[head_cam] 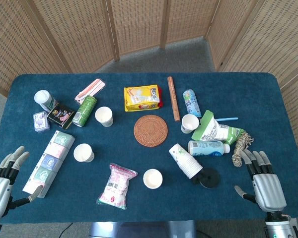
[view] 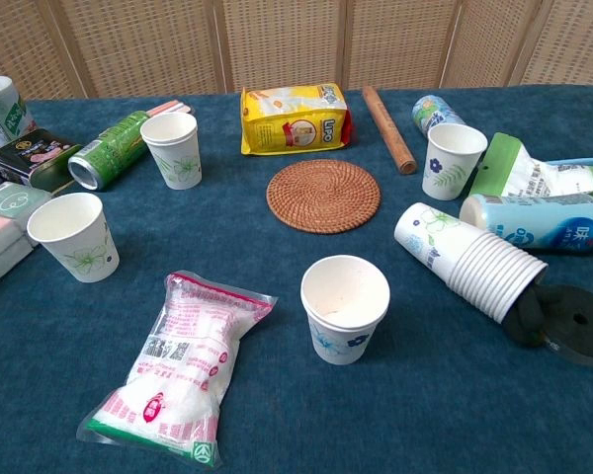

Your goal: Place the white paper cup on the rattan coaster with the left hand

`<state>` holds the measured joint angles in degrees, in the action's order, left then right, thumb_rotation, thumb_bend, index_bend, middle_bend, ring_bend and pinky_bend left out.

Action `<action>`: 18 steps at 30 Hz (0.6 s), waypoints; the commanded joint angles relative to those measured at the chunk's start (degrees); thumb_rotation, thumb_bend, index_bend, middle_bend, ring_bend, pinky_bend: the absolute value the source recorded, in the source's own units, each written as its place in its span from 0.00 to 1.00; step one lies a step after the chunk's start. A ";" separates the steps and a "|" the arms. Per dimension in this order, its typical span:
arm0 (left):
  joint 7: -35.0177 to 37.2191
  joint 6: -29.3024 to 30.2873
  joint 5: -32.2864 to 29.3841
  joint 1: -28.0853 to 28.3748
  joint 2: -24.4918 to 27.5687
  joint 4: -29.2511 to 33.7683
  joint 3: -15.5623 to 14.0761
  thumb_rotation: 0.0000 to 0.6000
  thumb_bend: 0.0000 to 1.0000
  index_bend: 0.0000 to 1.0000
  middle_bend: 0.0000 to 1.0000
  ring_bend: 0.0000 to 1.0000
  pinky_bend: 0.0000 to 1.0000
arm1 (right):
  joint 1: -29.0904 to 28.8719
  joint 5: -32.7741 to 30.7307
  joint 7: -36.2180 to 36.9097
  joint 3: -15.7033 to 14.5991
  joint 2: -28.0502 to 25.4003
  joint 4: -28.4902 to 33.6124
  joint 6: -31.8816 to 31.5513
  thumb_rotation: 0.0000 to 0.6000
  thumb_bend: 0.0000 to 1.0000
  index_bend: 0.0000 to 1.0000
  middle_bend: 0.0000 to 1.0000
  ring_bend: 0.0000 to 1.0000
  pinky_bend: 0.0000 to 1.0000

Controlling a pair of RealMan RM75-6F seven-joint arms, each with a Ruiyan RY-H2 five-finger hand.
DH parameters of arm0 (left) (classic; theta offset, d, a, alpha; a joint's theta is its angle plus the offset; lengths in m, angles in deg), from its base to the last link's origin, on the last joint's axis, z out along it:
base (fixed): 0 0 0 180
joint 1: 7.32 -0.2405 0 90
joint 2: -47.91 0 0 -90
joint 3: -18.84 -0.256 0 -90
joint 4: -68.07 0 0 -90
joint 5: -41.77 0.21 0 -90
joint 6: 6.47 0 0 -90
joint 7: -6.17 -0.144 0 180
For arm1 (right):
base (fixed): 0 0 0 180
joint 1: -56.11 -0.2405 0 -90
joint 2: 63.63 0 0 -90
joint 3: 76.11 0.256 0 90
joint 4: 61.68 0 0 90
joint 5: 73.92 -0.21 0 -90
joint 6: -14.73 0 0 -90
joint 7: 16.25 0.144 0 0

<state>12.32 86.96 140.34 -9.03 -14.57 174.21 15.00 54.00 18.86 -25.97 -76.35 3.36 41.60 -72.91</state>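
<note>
The round rattan coaster lies bare at the table's middle. Several white paper cups stand upright around it: one at the back left, one at the left, one in front and one at the right. My left hand hovers over the front left edge, fingers apart, holding nothing, well left of every cup. My right hand hovers over the front right edge, also empty with fingers spread. The chest view shows neither hand.
A tipped stack of cups and a black disc lie right of the coaster. A snack bag lies in front, boxes at the left. A green can, yellow packet and wooden stick sit behind.
</note>
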 commanded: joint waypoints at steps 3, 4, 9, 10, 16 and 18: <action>0.26 -1.32 -0.48 0.54 -0.15 0.10 -0.08 0.81 0.32 0.00 0.00 0.00 0.00 | 0.00 -0.40 0.14 0.18 -0.01 -0.07 0.18 1.00 0.22 0.00 0.00 0.00 0.00; 0.28 -1.64 -0.60 0.69 -0.11 0.08 -0.08 0.81 0.32 0.00 0.00 0.00 0.00 | -0.04 -0.35 0.06 0.24 0.04 -0.14 0.21 1.00 0.22 0.00 0.00 0.00 0.00; -0.39 -2.35 -0.71 1.03 0.53 0.56 -0.12 0.80 0.32 0.00 0.00 0.00 0.00 | -0.18 -0.38 0.33 0.43 0.41 -0.50 0.39 1.00 0.22 0.00 0.00 0.00 0.00; -0.57 -2.72 -0.79 1.14 0.96 0.85 -0.26 0.80 0.32 0.00 0.00 0.00 0.00 | -0.21 -0.46 0.43 0.49 0.48 -0.58 0.42 1.00 0.22 0.00 0.00 0.00 0.00; -3.03 -9.55 -4.66 3.45 7.23 4.79 -1.35 0.80 0.32 0.00 0.00 0.00 0.00 | -0.51 -1.00 0.89 0.71 0.76 -0.89 1.12 1.00 0.22 0.00 0.00 0.00 0.00; -4.43 -11.73 -6.30 4.52 8.43 5.47 -1.03 0.80 0.32 0.00 0.00 0.00 0.00 | -0.62 -1.41 0.94 0.79 0.85 -1.08 1.49 1.00 0.22 0.00 0.00 0.00 0.00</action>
<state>9.25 77.11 135.68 -5.71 -7.42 178.55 13.92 53.42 17.53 -25.05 -75.60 4.17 40.58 -71.51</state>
